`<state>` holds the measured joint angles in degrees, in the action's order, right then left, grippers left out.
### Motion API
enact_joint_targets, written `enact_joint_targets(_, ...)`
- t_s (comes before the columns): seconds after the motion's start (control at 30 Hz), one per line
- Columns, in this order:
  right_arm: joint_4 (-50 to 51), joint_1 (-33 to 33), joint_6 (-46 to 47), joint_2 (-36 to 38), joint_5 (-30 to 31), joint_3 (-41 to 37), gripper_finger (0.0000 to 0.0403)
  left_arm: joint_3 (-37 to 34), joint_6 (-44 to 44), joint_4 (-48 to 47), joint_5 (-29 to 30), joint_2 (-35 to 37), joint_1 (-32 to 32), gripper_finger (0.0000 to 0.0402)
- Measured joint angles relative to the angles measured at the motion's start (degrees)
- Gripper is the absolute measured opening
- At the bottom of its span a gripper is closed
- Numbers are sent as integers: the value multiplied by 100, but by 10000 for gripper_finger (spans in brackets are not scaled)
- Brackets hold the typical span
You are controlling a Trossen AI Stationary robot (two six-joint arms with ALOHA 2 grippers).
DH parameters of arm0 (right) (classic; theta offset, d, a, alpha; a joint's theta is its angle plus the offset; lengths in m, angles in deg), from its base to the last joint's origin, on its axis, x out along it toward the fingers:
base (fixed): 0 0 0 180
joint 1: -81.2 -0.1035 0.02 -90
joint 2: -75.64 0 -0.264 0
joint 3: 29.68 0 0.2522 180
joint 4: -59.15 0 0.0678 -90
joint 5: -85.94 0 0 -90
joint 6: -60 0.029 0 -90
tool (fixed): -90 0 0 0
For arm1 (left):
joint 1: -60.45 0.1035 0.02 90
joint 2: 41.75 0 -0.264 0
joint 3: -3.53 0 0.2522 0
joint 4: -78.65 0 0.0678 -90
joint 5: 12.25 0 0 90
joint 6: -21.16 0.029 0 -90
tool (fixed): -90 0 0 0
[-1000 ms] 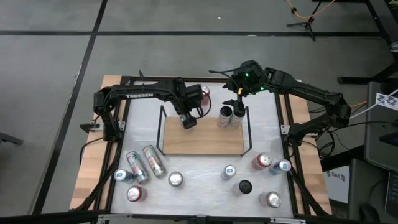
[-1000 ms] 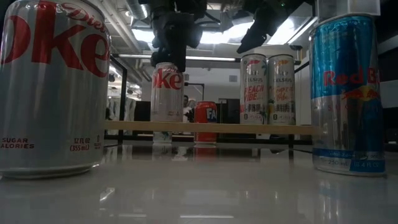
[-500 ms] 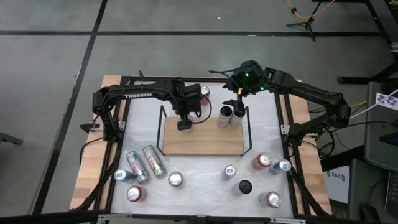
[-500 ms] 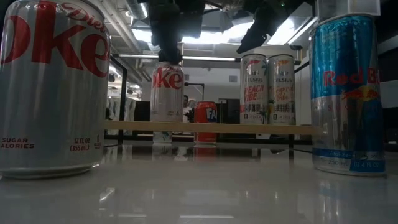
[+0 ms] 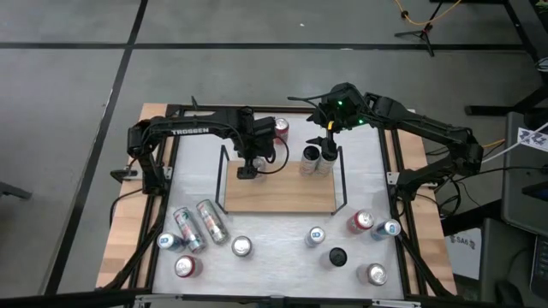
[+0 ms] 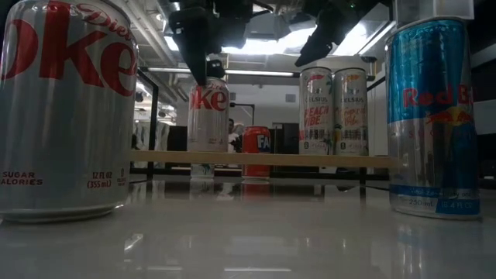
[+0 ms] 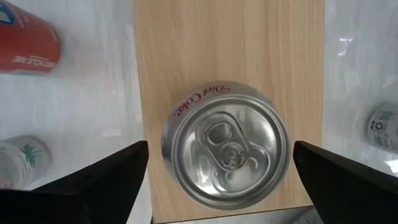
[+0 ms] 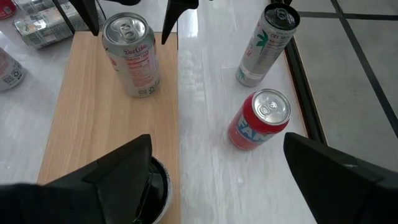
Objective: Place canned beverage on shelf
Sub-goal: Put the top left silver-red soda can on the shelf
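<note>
Left gripper (image 7: 217, 171) hangs above Diet Coke can (image 7: 226, 152) | can upright on shelf (image 5: 278, 192), released | both grippers wide, right gripper (image 8: 217, 168) waits over two slim cans (image 5: 317, 159)

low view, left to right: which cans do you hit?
Big Diet Coke can → Diet Coke can on the shelf → red can → two slim cans → Red Bull can.
</note>
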<state>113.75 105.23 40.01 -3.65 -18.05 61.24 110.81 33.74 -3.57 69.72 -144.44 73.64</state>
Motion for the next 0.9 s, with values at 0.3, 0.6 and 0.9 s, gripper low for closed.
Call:
enact_joint_targets(0.3,0,0,0,1,-1,0,360,0,-40,10,108,-1,-104,392)
enact_joint_targets(0.6,0,-2,0,0,-1,0,360,0,-40,102,417,-3,-395,392)
enact_joint_targets(0.9,-1,-2,0,0,-1,0,360,0,-241,229,433,-7,-396,392)
